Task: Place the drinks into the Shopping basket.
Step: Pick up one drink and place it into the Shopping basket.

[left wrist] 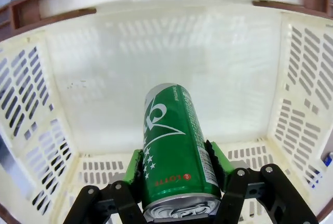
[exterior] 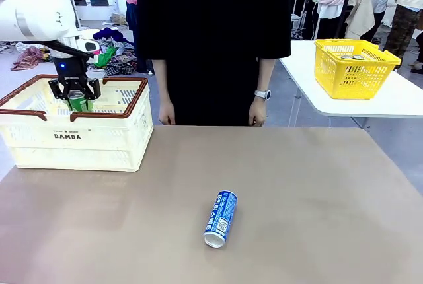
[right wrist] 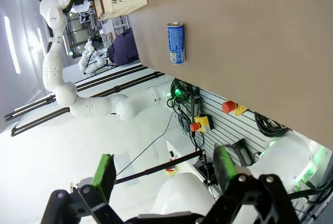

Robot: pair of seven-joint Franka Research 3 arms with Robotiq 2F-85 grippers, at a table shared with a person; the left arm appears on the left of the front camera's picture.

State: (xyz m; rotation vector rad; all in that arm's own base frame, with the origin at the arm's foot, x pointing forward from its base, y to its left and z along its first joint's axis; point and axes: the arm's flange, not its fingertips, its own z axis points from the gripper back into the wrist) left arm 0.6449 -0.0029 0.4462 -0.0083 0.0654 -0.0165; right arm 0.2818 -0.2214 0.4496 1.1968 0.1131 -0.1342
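Right now the left gripper [exterior: 77, 94] is squeezed tight on a green can [exterior: 78, 103]. A green pad sits on each side of the can, near its silver top. The can hangs straight up and down, with its top toward the wrist and its bottom toward the white floor of the big cream basket [exterior: 99, 140]. It is inside the opening of the basket, about level with the brown rim and up above the floor. The basket sits at about 10 o'clock on the table [exterior: 310, 185].

A blue can [exterior: 220, 218] lies on its side near the middle of the table, a bit toward 6 o'clock. Its long way runs from 1 o'clock to 7 o'clock, and a silver end faces 7 o'clock. The right gripper [right wrist: 164, 169] is wide open with nothing in it, far from the blue can.

Both cans are likely light, thin and smooth. They could dent if squeezed hard, and the blue one could roll. A good place to grab it is probably across its round middle.
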